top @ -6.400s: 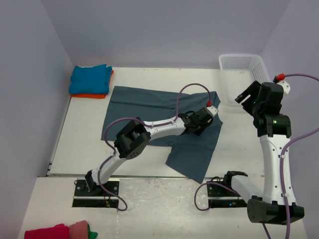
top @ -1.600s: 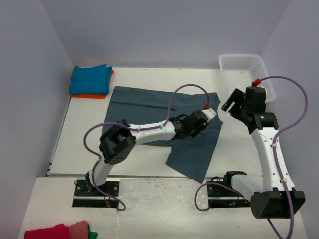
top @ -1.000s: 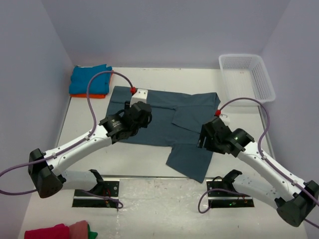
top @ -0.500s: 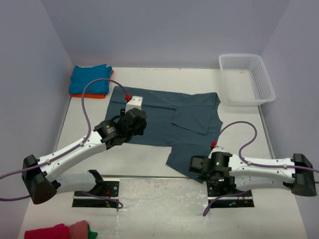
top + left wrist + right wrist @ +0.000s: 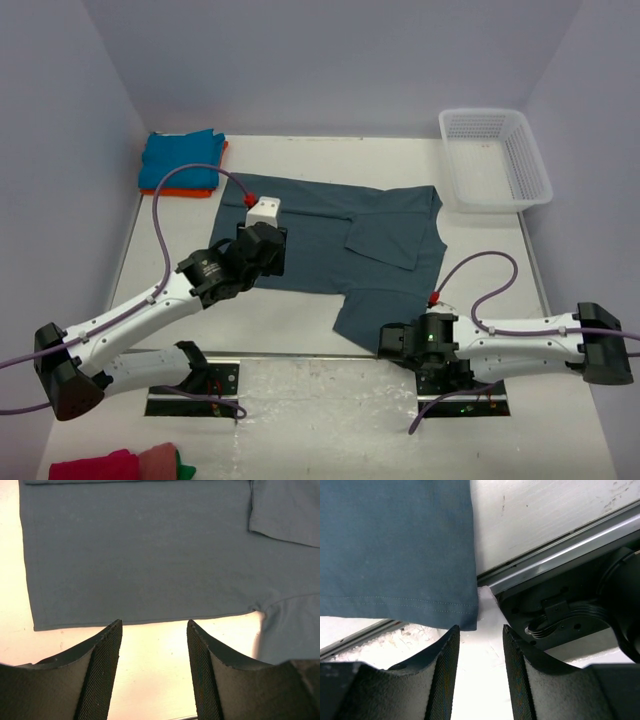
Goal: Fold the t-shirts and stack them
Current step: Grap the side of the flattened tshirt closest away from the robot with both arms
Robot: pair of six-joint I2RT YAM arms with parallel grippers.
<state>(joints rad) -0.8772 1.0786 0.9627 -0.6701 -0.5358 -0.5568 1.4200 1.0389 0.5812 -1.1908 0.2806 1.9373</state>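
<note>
Looking from above, your slate-blue shirt (image 5: 320, 225) lies flat on the table (image 5: 480, 260), turquoise shirt (image 5: 180, 160) atop the orange shirt (image 5: 185, 192) back left. Left wrist — left gripper (image 5: 154, 625) spread over its side edge. Right wrist — right gripper (image 5: 479, 630) spread at its corner, pinching nothing.

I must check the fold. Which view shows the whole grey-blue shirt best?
The top view: only there the grey-blue shirt fits in frame. The left wrist view shows only part of its body; the right wrist view, only one hemmed corner.
</note>
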